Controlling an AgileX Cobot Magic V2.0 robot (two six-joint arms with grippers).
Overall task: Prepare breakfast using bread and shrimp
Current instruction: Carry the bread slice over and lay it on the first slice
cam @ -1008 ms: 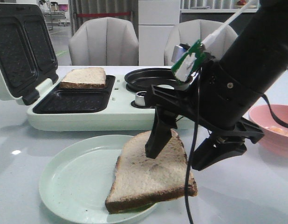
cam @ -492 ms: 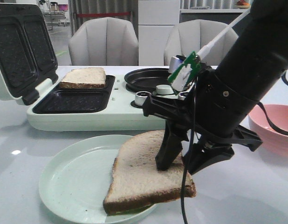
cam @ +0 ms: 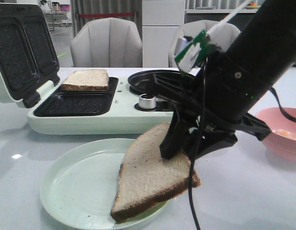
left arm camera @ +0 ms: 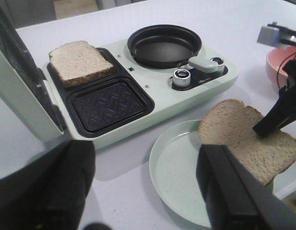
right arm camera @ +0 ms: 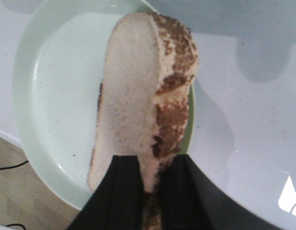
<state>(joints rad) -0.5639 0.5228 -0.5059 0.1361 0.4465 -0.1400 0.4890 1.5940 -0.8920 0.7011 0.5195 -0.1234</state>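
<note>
One slice of bread (cam: 153,172) lies half on a pale green plate (cam: 76,187). My right gripper (cam: 179,151) is shut on its right edge and holds that side up, so the slice is tilted with its lower end on the plate. The right wrist view shows the fingers (right arm camera: 126,191) pinching the crust of the slice (right arm camera: 133,86). A second slice (cam: 85,79) lies in the far tray of the sandwich maker (cam: 114,120). Pale orange shrimp (cam: 284,133) sit in a pink bowl (cam: 282,143) at the right. My left gripper (left arm camera: 148,191) is open and empty above the table, left of the plate (left arm camera: 179,167).
The sandwich maker's lid (cam: 21,48) stands open at the left. Its near tray (cam: 71,104) holds nothing. A round black pan (cam: 153,79) and a metal knob (cam: 148,101) are on its right part. Chairs stand behind the table.
My right gripper closed on the slice's right edge and lifted it. The slice went from lying nearly flat to tilted up on the right.
</note>
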